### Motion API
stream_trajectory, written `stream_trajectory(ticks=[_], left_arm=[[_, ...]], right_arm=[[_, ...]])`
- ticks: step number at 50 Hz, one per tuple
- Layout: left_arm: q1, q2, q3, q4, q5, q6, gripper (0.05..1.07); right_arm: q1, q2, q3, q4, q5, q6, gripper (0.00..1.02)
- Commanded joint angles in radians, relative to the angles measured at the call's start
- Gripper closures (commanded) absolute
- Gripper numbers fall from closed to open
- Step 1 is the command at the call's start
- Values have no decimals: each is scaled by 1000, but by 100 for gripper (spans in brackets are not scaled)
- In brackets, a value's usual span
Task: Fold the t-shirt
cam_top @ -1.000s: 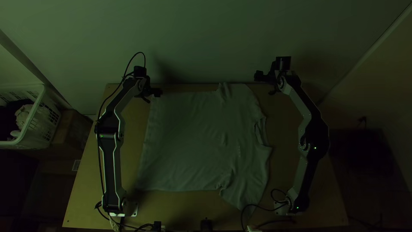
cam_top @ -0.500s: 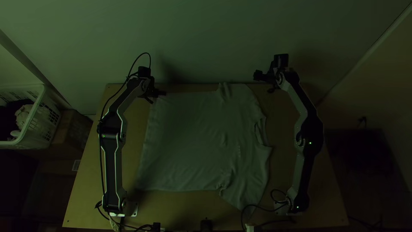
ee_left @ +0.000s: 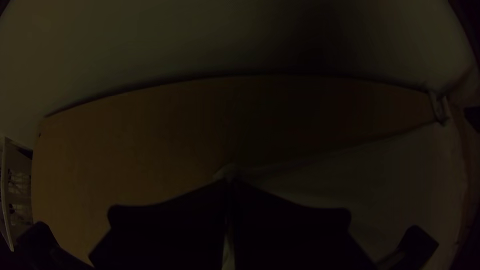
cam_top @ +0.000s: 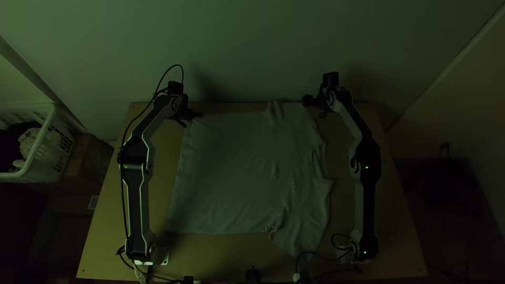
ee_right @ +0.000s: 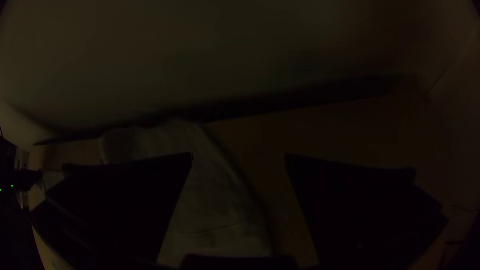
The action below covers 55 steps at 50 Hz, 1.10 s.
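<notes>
Your t-shirt (cam_top: 242, 168) lies spread on the table (cam_top: 105, 236), hem (cam_top: 181, 168) toward the left edge and neck opening (cam_top: 318, 160) toward the right. The far sleeve (cam_top: 289, 113) reaches the table's far edge, lightly rumpled; the near sleeve (cam_top: 297, 242) slants toward the near edge.

Expect it to be light and limp, soft knit by the look of it, with no stiffness to help you. It will follow only where you pinch it, sag between two holds, and crease if you push instead of lift. Breakage is hardly a worry; losing one layer from your pinch is, so take front and back together.

Your left claw (ee_left: 231, 184) is closed on the far hem corner, with a small tuft of cloth poking out past its tips. That is a good place to hold, though a shallow bite could let the hem slip once it bears weight.

Your right claw (ee_right: 239, 156) is wide open with nothing in it, just by the far sleeve's outer edge. The firmest hold there should be the shoulder side of that sleeve, where seams ought to give you some body; the loose sleeve end would only flop. With both ends of the far side taken, lift them evenly and carry them toward the near edge, keeping the cloth just taut. Mind the cable (cam_top: 315, 254) close by the near sleeve's end.
</notes>
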Motion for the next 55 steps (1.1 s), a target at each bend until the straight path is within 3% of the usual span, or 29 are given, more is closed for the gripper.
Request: stream_trajectory(ticks=[1,13,17,22,27,33,39,55], left_arm=[[13,-38,-31,-32,14,-14,105],[16,-42,-32,-41,15,-17,105],[16,-42,-34,-43,15,-17,105],[15,-48,-35,-43,18,-17,105],[15,-54,-34,-43,23,-17,105],[16,-57,-34,-43,26,-17,105],[16,-59,-34,-43,29,-17,105],[24,-68,-23,-36,29,-17,105]], right_arm=[[17,52,28,-10,-2,27,25],[29,100,32,-9,0,48,25],[32,115,37,0,0,48,34],[32,132,43,-1,0,53,34],[32,143,51,-1,-2,50,58],[39,150,49,-19,0,39,74],[49,149,49,-27,0,4,100],[48,92,48,-41,0,15,100]])
